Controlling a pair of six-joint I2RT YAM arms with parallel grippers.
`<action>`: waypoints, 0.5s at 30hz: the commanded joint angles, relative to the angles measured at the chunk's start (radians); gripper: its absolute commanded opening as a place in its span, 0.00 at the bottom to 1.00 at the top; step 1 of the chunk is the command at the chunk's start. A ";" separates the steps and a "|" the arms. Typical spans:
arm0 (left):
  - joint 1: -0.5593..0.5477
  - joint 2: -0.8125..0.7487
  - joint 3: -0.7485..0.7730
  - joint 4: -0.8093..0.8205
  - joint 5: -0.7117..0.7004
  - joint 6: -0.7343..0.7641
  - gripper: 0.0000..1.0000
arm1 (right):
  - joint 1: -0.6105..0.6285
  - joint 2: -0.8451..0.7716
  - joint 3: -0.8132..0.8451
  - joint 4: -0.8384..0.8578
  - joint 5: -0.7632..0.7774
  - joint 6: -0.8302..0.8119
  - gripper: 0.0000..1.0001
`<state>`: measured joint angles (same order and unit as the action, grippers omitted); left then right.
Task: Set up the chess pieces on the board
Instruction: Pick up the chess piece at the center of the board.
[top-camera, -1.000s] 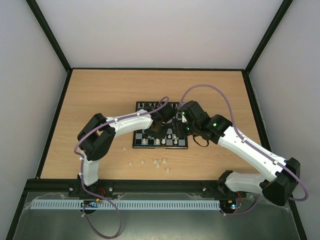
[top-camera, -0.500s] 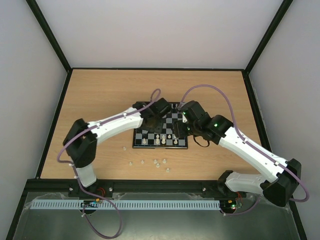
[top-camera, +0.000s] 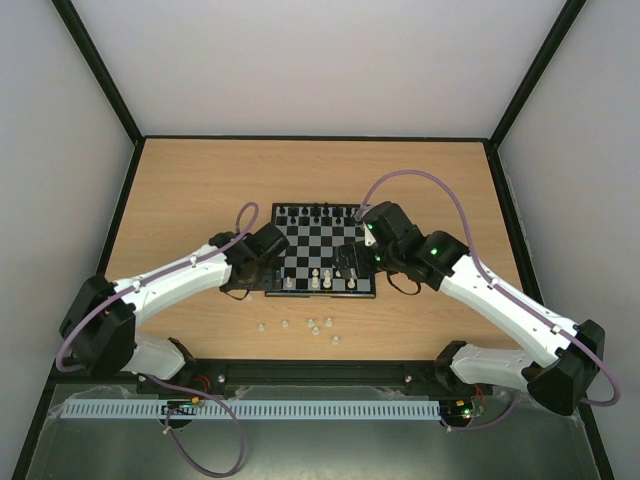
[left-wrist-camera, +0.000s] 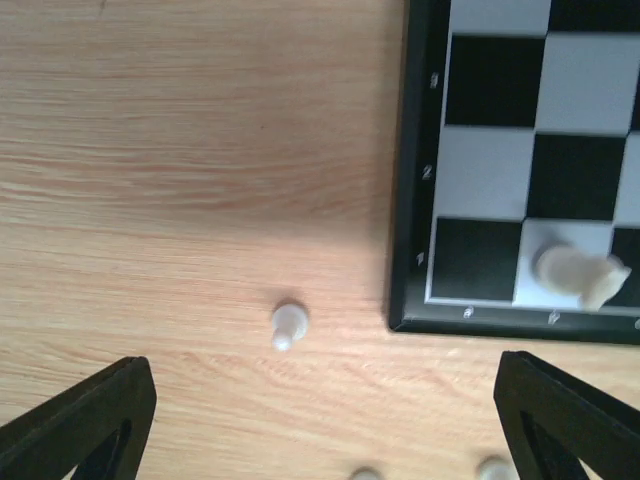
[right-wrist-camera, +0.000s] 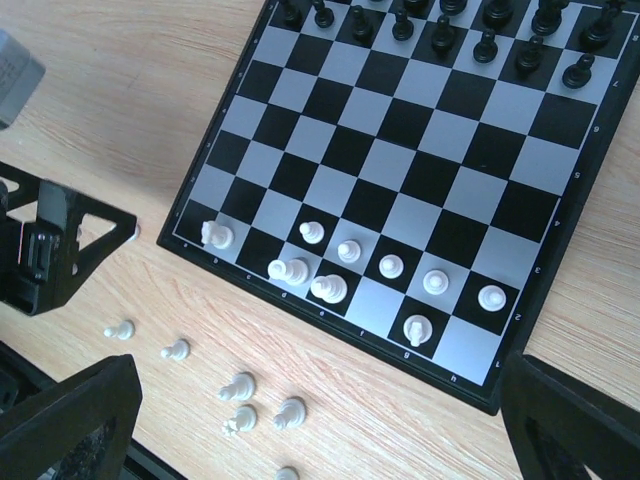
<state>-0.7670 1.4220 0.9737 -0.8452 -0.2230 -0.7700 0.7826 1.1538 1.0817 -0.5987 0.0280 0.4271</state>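
Top view: within the last second the left arm had come off the board (top-camera: 322, 232). It had been over the middle squares and now sat just past the board's lower-left corner. Its jaws went from nearly shut to wide apart in that time.

The left gripper (left-wrist-camera: 320, 385) was open and empty, with bare wood and the tops of two white pieces between the fingers at the bottom of its wrist view. A lone white pawn (left-wrist-camera: 288, 325) stood on the table just left of the board's corner and a little above the gap between the fingers (touching neither).

The right gripper (right-wrist-camera: 320, 385) had held its spot over the board's lower-right part. Its jaws had also widened, and nothing was held.

Right wrist view: the black pieces (right-wrist-camera: 440, 35) lined the board's top edge. Nine white pieces sat in the lower rows, among them one a square in from the corner (too blurred to name). At least six loose white pieces (right-wrist-camera: 240, 385) lay on the wood below the board's lower edge.

Reading: both hands looked to have finished a release, so a fresh pick was due. The white side was unfinished. The left gripper seemed best placed for the lone pawn; these pieces are tiny and would topple easily under a careless descent.
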 joint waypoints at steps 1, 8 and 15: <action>0.007 -0.066 -0.074 0.016 -0.004 -0.077 0.99 | -0.006 -0.023 -0.011 -0.001 -0.030 -0.008 0.99; 0.018 -0.056 -0.154 0.063 0.010 -0.101 0.99 | -0.005 -0.036 -0.032 0.014 -0.053 -0.012 0.99; 0.046 -0.017 -0.206 0.153 0.049 -0.085 0.81 | -0.004 -0.039 -0.038 0.024 -0.070 -0.019 0.99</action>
<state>-0.7422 1.3819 0.7910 -0.7509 -0.2005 -0.8593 0.7807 1.1374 1.0569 -0.5766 -0.0208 0.4255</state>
